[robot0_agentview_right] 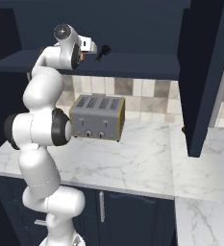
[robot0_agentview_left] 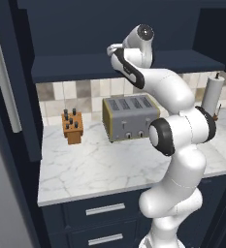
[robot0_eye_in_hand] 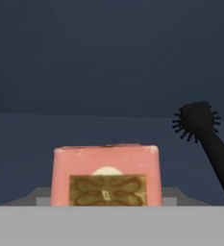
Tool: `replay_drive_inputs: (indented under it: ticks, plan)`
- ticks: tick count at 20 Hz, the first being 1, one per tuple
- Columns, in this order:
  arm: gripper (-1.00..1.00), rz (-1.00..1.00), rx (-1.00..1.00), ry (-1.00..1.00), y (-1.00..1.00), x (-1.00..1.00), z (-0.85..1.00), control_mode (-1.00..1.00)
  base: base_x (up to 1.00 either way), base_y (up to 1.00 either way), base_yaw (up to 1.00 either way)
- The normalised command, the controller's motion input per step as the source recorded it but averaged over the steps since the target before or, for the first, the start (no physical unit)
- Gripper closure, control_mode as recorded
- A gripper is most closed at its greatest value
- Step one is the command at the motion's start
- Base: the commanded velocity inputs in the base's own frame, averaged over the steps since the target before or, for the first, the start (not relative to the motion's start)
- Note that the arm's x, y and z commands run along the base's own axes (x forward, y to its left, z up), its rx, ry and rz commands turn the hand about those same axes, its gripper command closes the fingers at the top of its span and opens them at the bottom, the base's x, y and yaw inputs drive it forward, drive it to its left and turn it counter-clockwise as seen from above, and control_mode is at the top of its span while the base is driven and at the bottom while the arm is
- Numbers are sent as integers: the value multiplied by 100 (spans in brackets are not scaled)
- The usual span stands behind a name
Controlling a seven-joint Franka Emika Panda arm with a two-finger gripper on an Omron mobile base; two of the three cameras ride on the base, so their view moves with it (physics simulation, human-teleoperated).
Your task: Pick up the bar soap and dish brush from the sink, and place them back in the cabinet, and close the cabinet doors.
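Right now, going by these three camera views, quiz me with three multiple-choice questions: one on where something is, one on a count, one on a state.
1. Where does the dish brush lie?
A. In the sink
B. On the cabinet shelf
C. On top of the toaster

2. How many slots does the toaster have on top?
A. Two
B. Six
C. Four

3. How do the cabinet doors stand?
A. Swung open
B. Both shut
C. Taken off

Answers:
1 B: the hand view shows the dish brush on the navy cabinet shelf, to the right of the bar soap.
2 C: four slots run in a row along the top of the toaster.
3 A: a cabinet door juts out over the counter, leaving the shelf exposed.
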Motion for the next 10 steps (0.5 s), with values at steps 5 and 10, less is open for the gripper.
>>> replay_drive_inputs:
  ticks: [5, 10]
  plan:
    - [-100, 0, 0, 0, 0, 0, 0, -100, 0, 0, 0]
    - [-100, 0, 0, 0, 0, 0, 0, -100, 0, 0, 0]
